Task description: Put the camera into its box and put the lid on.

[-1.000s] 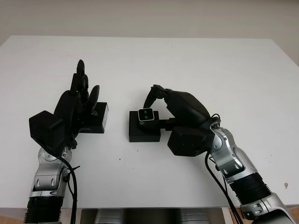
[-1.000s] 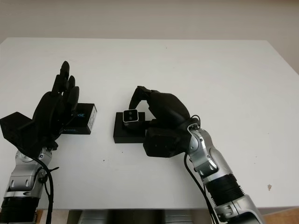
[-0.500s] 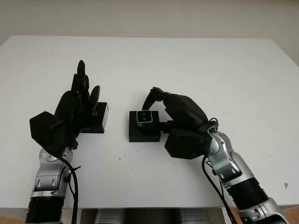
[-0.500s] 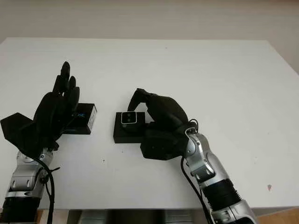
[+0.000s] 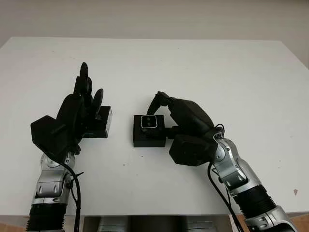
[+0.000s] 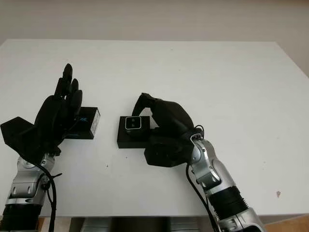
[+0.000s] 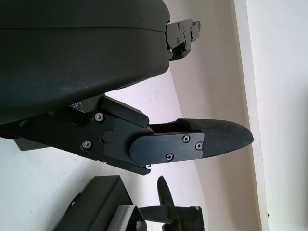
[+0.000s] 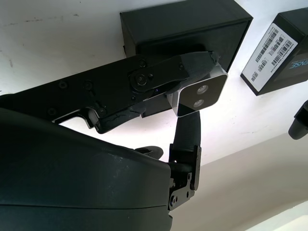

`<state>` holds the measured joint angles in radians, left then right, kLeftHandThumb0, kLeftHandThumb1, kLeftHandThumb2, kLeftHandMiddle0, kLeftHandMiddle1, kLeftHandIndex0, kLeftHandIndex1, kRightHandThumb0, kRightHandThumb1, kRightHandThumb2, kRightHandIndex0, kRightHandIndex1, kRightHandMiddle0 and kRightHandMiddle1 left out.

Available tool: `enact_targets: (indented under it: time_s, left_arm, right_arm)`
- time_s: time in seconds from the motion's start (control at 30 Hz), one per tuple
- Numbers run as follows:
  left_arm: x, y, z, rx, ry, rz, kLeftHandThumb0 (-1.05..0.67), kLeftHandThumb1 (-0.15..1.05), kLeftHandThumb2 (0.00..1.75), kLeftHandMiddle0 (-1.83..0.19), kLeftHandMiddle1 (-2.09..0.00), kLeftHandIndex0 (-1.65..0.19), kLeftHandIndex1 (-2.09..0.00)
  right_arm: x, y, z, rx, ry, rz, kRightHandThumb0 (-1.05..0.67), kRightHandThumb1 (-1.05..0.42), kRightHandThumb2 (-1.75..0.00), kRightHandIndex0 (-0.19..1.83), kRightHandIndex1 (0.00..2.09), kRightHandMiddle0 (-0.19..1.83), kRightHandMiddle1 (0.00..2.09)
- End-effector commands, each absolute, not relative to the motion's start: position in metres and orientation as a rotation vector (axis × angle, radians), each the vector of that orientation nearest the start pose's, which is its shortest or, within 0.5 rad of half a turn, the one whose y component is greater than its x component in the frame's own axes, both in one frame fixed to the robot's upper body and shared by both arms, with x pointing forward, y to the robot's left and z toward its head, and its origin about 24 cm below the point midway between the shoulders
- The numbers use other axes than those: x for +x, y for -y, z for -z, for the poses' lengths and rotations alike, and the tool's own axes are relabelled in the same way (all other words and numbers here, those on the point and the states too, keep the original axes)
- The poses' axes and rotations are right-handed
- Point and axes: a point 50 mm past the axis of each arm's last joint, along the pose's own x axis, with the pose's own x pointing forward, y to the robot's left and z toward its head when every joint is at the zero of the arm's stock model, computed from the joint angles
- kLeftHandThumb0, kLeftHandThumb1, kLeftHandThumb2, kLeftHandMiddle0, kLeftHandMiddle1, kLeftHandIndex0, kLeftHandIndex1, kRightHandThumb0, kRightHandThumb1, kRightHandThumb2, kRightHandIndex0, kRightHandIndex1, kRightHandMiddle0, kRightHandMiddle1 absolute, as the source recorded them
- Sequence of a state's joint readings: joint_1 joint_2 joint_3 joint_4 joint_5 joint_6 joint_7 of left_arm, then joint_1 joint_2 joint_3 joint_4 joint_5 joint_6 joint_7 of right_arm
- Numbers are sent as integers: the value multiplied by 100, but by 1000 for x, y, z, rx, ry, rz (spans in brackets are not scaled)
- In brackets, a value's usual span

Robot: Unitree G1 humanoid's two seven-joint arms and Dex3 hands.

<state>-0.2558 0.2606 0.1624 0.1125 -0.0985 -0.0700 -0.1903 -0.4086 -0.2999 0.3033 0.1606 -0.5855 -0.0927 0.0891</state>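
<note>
A small silver-rimmed camera (image 5: 149, 122) with two lenses is held in my right hand (image 5: 161, 112), whose fingers are curled around it just above the open black box (image 5: 148, 137) at the table's middle. The right wrist view shows the camera (image 8: 199, 95) pinched between a finger and the thumb, hanging over the box (image 8: 192, 36). The black lid (image 5: 100, 123), with a white label on its end, lies to the left of the box. My left hand (image 5: 83, 104) stands over the lid's left part, open and holding nothing.
The white table (image 5: 231, 77) stretches wide behind and to the right of the box. Its front edge runs close below both forearms. A beige wall rises beyond the far edge.
My right hand has shifted slightly left with the camera, bringing it more squarely over the box. The left hand and lid have stayed put.
</note>
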Motion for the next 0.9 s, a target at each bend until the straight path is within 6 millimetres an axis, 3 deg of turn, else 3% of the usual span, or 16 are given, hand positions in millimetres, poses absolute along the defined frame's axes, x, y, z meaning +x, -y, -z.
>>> enact_targets:
  time_s: [0.0,0.63,0.67,0.73,0.87]
  left_arm:
    - [297,-215,-109,166,241,62,-87,105,51,19,0,19,0]
    - [297,-216,-107,156,236,58,-86,105,49,19,0,19,0]
    - [297,-216,-108,157,237,60,-86,105,49,19,0,19,0]
    - [297,-216,-108,160,236,64,-86,105,50,19,0,19,0]
    - [297,-216,-108,157,237,66,-87,105,49,19,0,19,0]
  right_arm:
    - [313,104,-106,-963,353,-380,-44,-105,-18,31,9,30,164]
    - [312,104,-102,-988,331,-404,-45,-105,-14,31,6,28,159]
    - [312,104,-102,-1001,322,-417,-50,-105,-13,29,5,25,150]
    - [311,104,-103,-1019,309,-442,-65,-103,-7,21,3,18,106]
    - [310,104,-105,-1002,287,-463,-73,-101,-5,9,3,19,58]
